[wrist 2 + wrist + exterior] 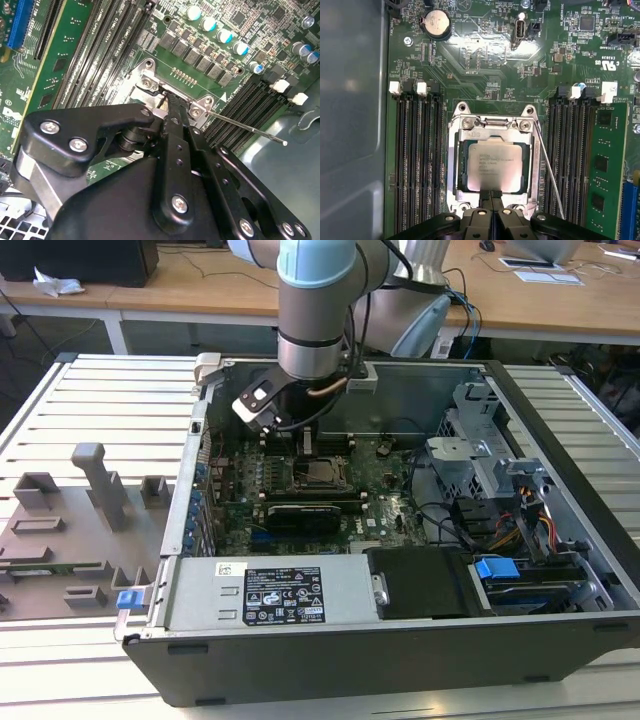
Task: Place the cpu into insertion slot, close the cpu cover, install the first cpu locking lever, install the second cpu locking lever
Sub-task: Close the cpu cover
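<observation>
Broadly, the slatted desk (100,390) is carrying an open computer case (400,650), and in the exterior view the pale blue and silver robot arm (315,310) is reaching down into it over the green motherboard (385,480). Grey plastic fixtures (95,475) are standing on the desk at the exterior view's left of the case.

On the board, long black memory slots (417,160) are flanking the insertion slot (495,107) on both sides, and a green memory module (602,165) is sitting in the nearer bank.

The cpu cover (454,165) is lying flat and closed over the socket, its silvery frame surrounding the cpu (494,162), which is sitting seated in the insertion slot with its pale metal top showing through the cut-out.

A thin wire locking lever (549,170) is running along one side of the cover and angling away from it; in the second wrist view that lever (250,129) is sticking out free, its end hanging over the case's grey metal.

In both wrist views the claw (492,196) (169,102) is showing its black fingers pressed together, the tips resting at the edge of the cover; whether they are pinching anything I cannot tell.
</observation>
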Controlling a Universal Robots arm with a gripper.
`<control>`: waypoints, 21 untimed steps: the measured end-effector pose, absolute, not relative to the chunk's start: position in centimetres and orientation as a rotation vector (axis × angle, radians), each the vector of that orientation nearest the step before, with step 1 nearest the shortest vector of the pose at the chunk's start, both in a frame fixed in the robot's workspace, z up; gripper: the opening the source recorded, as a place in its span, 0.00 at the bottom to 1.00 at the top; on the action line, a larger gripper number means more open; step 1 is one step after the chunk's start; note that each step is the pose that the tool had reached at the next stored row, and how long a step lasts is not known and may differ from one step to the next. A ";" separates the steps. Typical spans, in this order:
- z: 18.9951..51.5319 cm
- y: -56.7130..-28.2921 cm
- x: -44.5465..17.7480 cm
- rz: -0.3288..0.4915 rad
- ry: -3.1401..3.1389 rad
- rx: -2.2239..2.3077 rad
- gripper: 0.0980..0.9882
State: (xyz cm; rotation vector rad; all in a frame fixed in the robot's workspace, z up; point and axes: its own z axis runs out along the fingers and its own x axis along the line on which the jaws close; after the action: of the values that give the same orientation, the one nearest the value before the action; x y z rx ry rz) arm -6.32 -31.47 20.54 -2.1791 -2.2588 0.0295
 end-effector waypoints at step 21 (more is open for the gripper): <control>22.1 -31.5 -3.9 0.049 -2.251 -2.169 0.01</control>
State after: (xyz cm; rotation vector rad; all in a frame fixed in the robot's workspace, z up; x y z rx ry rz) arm -3.94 -31.47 22.07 -2.1687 -2.2505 0.0487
